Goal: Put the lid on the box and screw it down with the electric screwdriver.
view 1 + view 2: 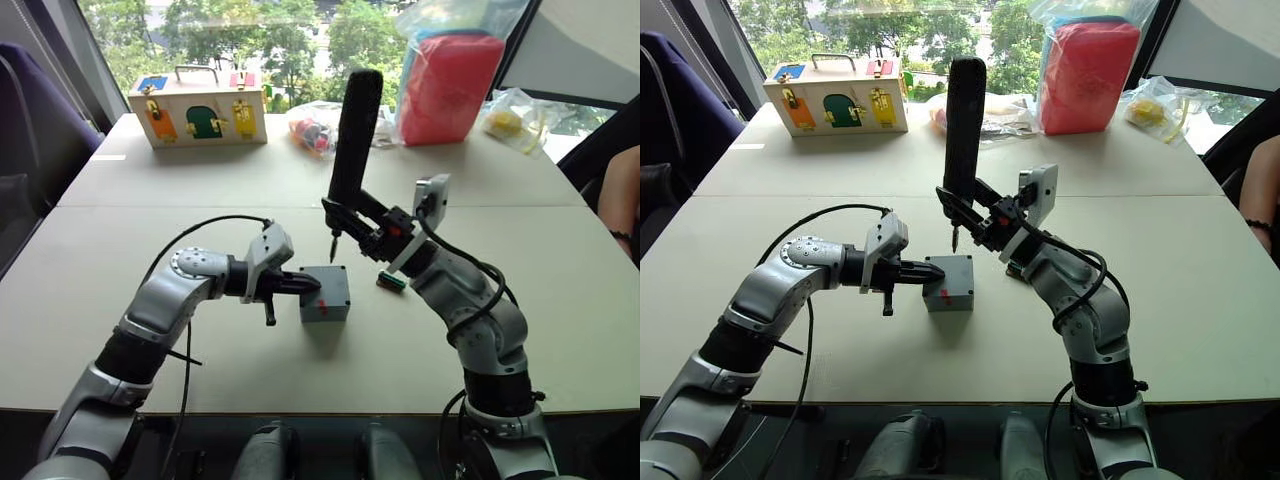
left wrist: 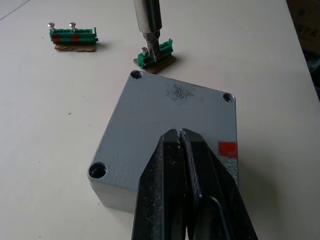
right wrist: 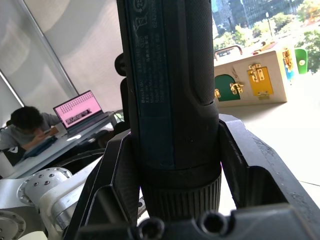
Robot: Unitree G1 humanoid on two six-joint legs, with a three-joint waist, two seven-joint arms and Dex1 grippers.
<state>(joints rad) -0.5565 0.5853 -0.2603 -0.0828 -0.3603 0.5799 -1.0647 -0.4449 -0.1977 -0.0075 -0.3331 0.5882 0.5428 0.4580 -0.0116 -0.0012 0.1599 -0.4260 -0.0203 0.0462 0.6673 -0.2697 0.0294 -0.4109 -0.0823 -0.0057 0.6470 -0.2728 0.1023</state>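
Two arms reach over the pale surface (image 1: 120, 300) toward its middle. Nearest, the left gripper (image 1: 312, 285) has its fingers (image 2: 185, 175) clenched together with nothing between them, their tips pressing on the lid (image 2: 170, 130) — it sits on the grey box (image 1: 326, 296), a red mark at the edge beside the fingertips and a screw hole showing at three corners. Just beyond the box, the right gripper (image 1: 352, 218) has its fingers grasping the screwdriver (image 1: 354, 125), which stands nearly upright, its thin metal bit hanging just above the far edge of the lid, close to one corner hole, not touching it. Two small green pieces lie to the right of the box, a little apart, with screws standing in them. Farther on, near the far edge, a wooden case (image 1: 197, 108) with coloured doors stands toward the left corner, a red bag (image 1: 448, 82) in clear plastic toward the right.
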